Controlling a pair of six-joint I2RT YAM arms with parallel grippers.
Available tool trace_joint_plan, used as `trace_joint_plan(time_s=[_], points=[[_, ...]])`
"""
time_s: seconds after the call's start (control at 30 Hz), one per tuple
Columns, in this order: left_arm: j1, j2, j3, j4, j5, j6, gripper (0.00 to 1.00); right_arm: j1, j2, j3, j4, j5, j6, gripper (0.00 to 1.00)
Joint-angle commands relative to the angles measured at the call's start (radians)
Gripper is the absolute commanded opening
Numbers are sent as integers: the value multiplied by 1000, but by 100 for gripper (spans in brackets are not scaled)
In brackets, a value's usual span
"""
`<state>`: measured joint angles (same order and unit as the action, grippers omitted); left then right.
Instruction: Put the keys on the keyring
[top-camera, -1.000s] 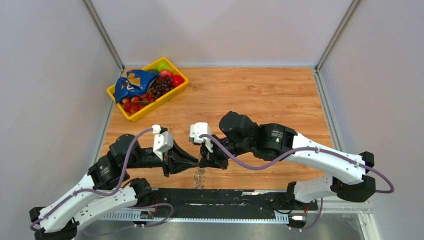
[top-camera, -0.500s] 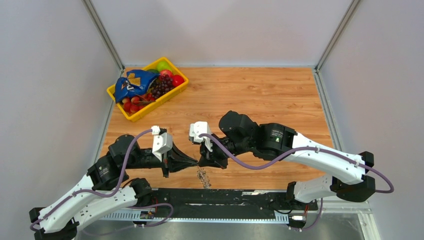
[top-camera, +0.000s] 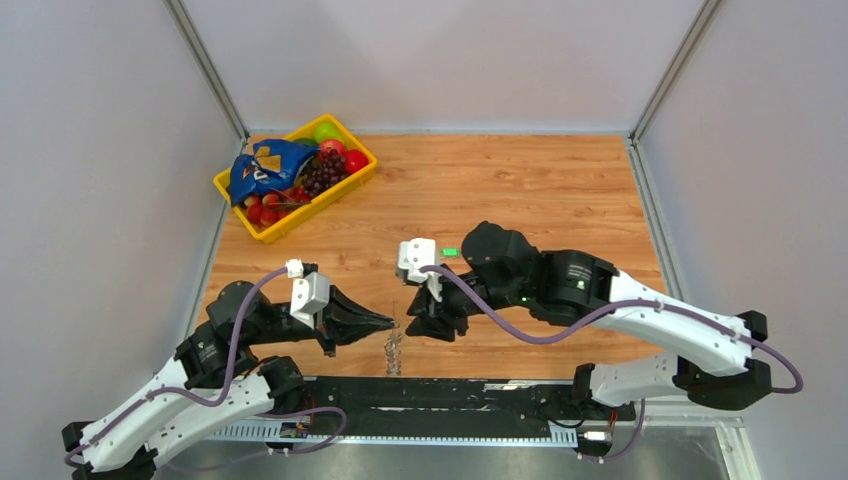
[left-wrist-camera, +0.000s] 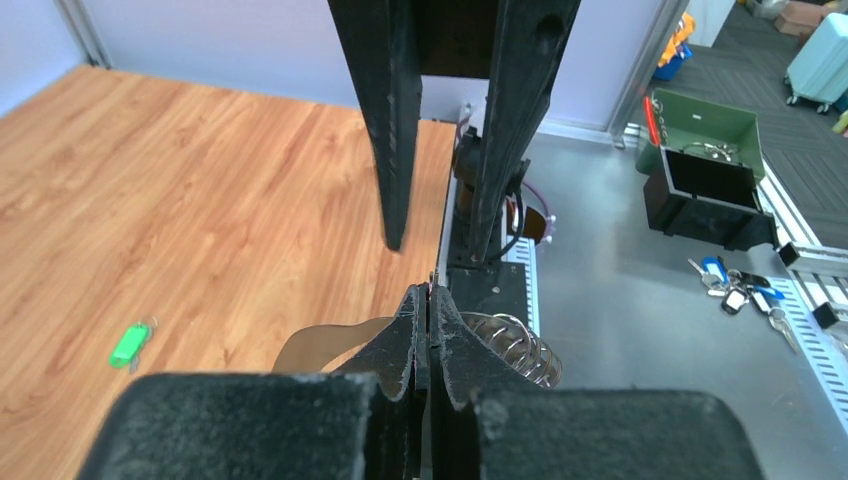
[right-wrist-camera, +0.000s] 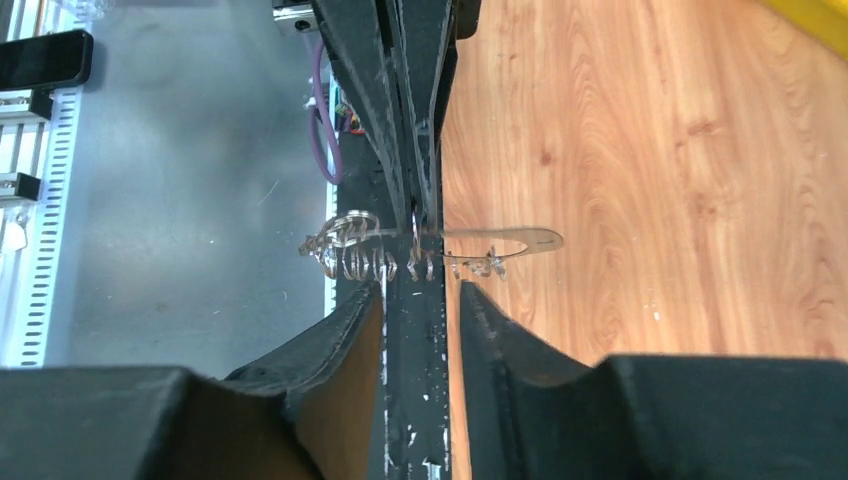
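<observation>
Two end effectors meet almost tip to tip, high over the near edge of the wooden bench (top-camera: 540, 190). The left end effector (top-camera: 385, 322) points across at the right end effector (top-camera: 413, 326). The left one's black fingers are pressed flat together with no gap, and they pinch the keyring (right-wrist-camera: 355, 250) right at their tips. The ring sticks out on both sides of that pinch. A flat, pale band reaches out over the wood, and a bunch of silvery wire loops hangs on the other side, toward the dark rail at the bench's near edge. In the overhead view the ring shows only as a small glinting tangle just below the two sets of tips. The right end effector's fingers stand apart with a clear gap between them and are closed on nothing. The ring sits just beyond their tips, in line with that gap. Whether either finger touches it cannot be told. One small bright green key (top-camera: 450, 252) lies flat on the wood beyond the right end effector, close beside its wrist and well apart from the ring. Far ahead and to the left of the left end effector, a yellow basket (top-camera: 340, 192) holds fruit and a blue bag (top-camera: 265, 165).
</observation>
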<state>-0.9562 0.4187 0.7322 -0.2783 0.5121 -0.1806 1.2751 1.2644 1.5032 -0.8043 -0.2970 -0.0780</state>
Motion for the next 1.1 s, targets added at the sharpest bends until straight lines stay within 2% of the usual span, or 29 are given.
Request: trace_joint_plan(time_s=[0.0, 0.17, 0.23, 0.37, 0.5, 0.63, 0.83, 1.07], points=[[-3, -24, -15, 168, -5, -10, 0, 3, -124, -33, 73, 75, 6, 42], [-4, -30, -65, 259, 66, -6, 0, 2, -207, -128, 124, 136, -10, 54], [-3, -45, -97, 345, 91, -1, 0, 3, -231, -182, 143, 173, -18, 57], [-3, -99, -174, 452, 118, 37, 0, 3, -258, -258, 185, 264, -22, 58], [-3, -171, -235, 490, 89, 122, 0, 3, -270, -311, 224, 360, -24, 58], [-3, -192, -226, 404, 12, 257, 0, 3, -276, -360, 270, 460, -8, 58], [-4, -130, -139, 215, -100, 481, 0, 3, -280, -406, 332, 529, -3, 60], [-3, -130, -149, 183, -174, 604, 0, 3, -255, -424, 370, 656, -6, 65]])
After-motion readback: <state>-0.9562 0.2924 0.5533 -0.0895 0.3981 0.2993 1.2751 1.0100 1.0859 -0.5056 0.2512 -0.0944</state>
